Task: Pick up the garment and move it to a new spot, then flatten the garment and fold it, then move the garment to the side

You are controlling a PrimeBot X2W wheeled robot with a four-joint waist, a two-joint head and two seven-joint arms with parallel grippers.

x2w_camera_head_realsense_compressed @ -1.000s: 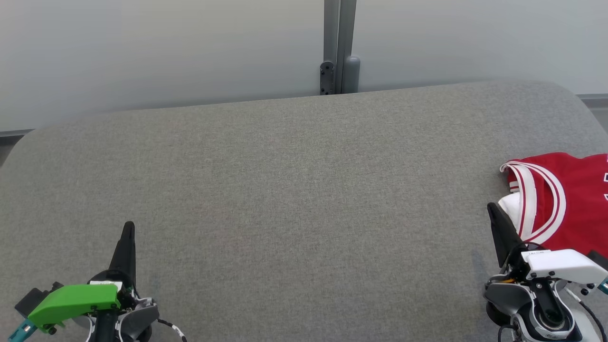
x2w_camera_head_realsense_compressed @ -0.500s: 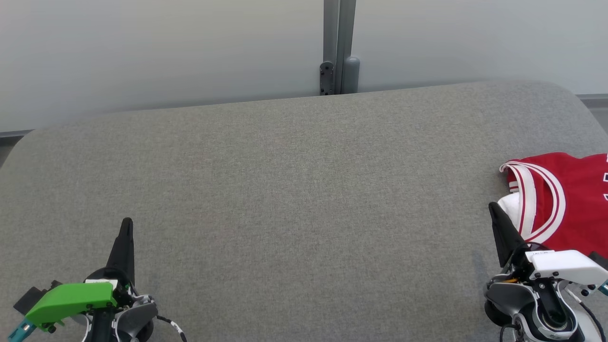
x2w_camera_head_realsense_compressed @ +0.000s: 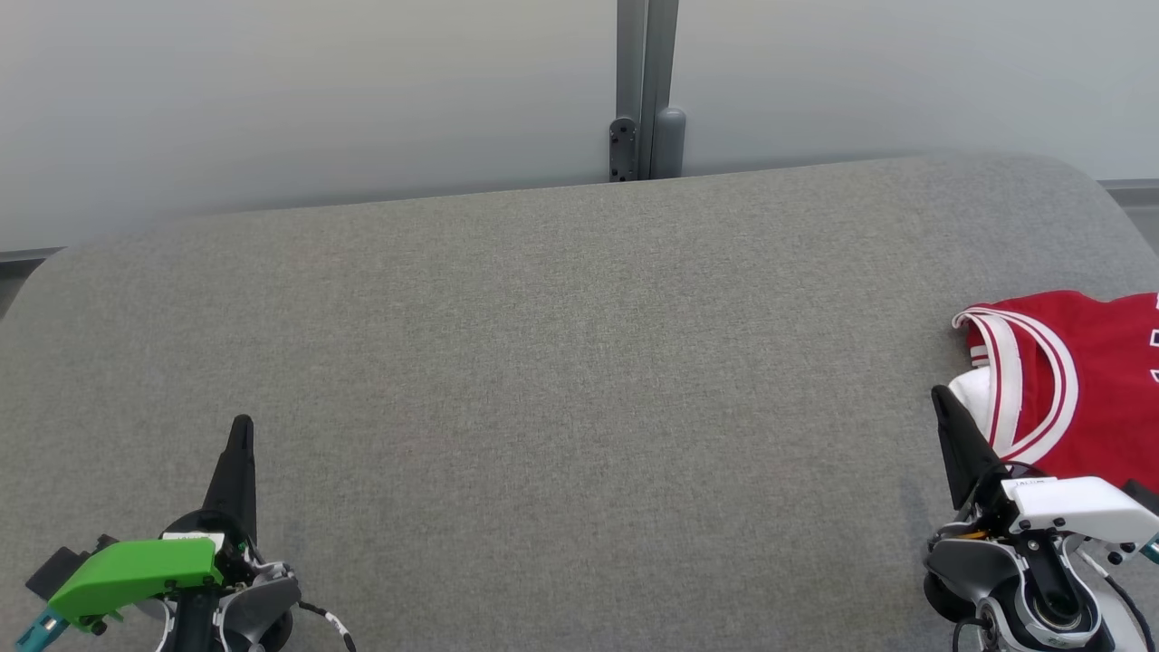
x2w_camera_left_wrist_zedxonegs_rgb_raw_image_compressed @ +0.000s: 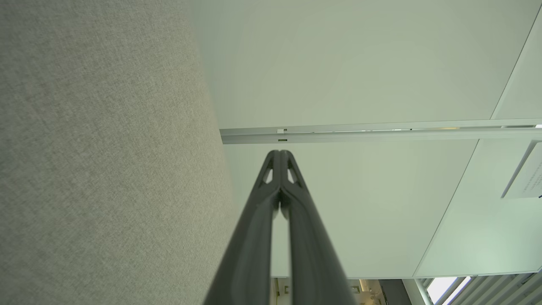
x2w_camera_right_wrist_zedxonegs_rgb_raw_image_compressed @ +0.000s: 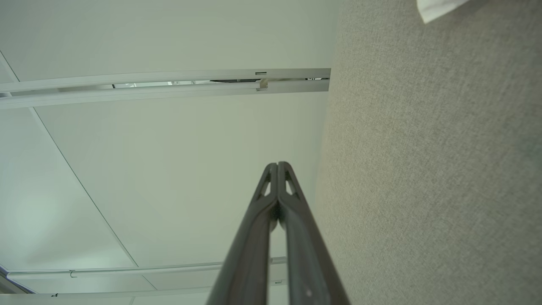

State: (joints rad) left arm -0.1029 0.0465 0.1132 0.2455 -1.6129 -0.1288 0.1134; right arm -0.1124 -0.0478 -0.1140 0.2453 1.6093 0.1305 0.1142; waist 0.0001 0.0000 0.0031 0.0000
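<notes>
Reading this as the tail end, as a guess only: seeing the red garment (x2w_camera_head_realsense_compressed: 1077,362) parked flat at the far right edge of the grey pad (x2w_camera_head_realsense_compressed: 561,362), cut off by the frame edge, white-striped neck trim facing left. Cannot confirm the fold from here. Could equally be pre-pick. Checked the left gripper (x2w_camera_head_realsense_compressed: 242,426) at lower left over bare pad: pressed together, holding nothing. Confirmed in the left wrist view, fingers (x2w_camera_left_wrist_zedxonegs_rgb_raw_image_compressed: 254,237) touching at the tips, aimed past the pad edge at the pale partition (x2w_camera_left_wrist_zedxonegs_rgb_raw_image_compressed: 360,63). Same for the right gripper (x2w_camera_head_realsense_compressed: 942,396) at lower right: pinched together, empty, tip just beside the white corner of the garment, not gripping it. Confirmed in the right wrist view, fingers (x2w_camera_right_wrist_zedxonegs_rgb_raw_image_compressed: 254,241) closed, with a white scrap of garment at top right. Next, if done: nothing beyond keeping both arms clear of the cloth. If not done: need to spread the right fingers first, then come down on the near neck-side edge without dragging the layers. Versus a second ago: noting a slight leftward nudge of the left gripper, green housing (x2w_camera_head_realsense_compressed: 136,575) a bit higher in frame, white housing (x2w_camera_head_realsense_compressed: 1077,507) a touch right and down. No change in garment or camera.
</notes>
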